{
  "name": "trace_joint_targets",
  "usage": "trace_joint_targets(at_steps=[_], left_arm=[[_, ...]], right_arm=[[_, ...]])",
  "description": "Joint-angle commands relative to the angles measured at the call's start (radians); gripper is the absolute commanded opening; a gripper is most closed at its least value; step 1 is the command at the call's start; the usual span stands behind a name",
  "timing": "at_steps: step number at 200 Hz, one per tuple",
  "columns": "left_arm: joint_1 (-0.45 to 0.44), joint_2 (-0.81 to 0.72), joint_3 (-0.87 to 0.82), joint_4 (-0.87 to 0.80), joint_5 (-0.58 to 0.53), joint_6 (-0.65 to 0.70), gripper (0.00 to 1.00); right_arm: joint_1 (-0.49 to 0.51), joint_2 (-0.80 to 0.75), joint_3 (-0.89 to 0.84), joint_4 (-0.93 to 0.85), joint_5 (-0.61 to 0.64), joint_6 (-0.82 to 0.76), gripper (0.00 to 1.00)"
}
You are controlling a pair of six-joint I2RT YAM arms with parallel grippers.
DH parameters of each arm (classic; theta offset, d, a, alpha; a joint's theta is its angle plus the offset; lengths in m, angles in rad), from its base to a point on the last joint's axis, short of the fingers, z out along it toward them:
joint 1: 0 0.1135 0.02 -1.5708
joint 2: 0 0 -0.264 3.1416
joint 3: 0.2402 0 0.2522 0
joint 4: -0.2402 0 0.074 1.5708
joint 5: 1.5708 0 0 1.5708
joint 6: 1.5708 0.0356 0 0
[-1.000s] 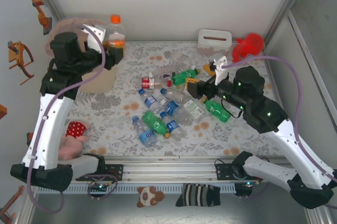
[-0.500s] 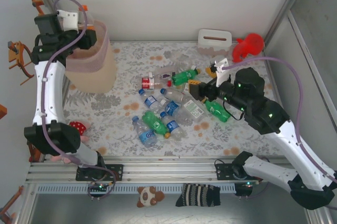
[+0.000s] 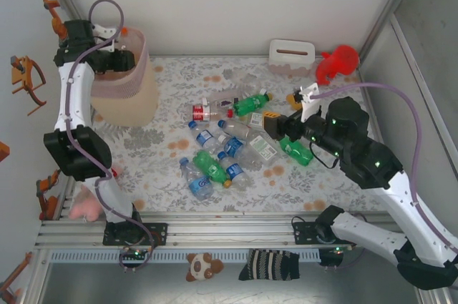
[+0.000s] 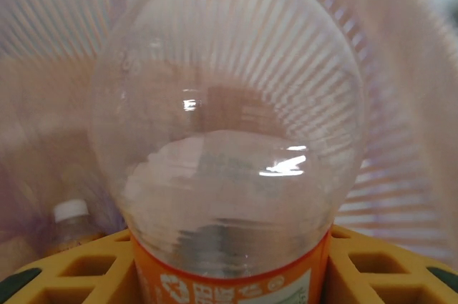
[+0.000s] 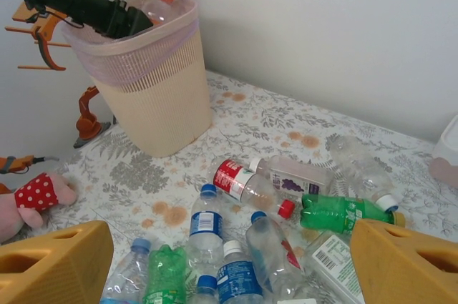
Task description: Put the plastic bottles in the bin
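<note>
One orange-labelled bottle (image 4: 229, 139) sits clamped between the narrowly parted fingers of the left gripper (image 3: 114, 61). A second ago they held it beside the bin (image 5: 154, 104); now they reach into its mouth, so we judge only the release remains. The right gripper (image 5: 229, 257) stands wide open and empty, with the other bottles (image 3: 225, 146) well below its fingertips.

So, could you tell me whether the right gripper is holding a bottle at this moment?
No, the right gripper stands open, with nothing between its yellow fingers and the bottles lying loose on the table.
</note>
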Motion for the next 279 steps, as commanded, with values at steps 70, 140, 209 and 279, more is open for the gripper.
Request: trace_joint_targets(at_steps=[70, 140, 209, 279], left_arm=[[-0.028, 0.260, 0.209, -0.314, -0.085, 0.151, 0.50], [-0.062, 0.412, 0.312, -0.389, -0.129, 0.169, 0.60], [-0.065, 0.371, 0.343, -0.384, -0.113, 0.146, 0.73], [-0.064, 0.239, 0.355, -0.376, -0.101, 0.126, 0.73]], right_arm=[[0.005, 0.005, -0.012, -0.008, 0.022, 0.015, 0.84], [0.005, 0.003, -0.024, -0.030, 0.051, 0.037, 0.84], [0.005, 0.004, -0.024, -0.061, 0.086, 0.047, 0.84], [0.005, 0.004, -0.020, -0.083, 0.116, 0.049, 0.84]])
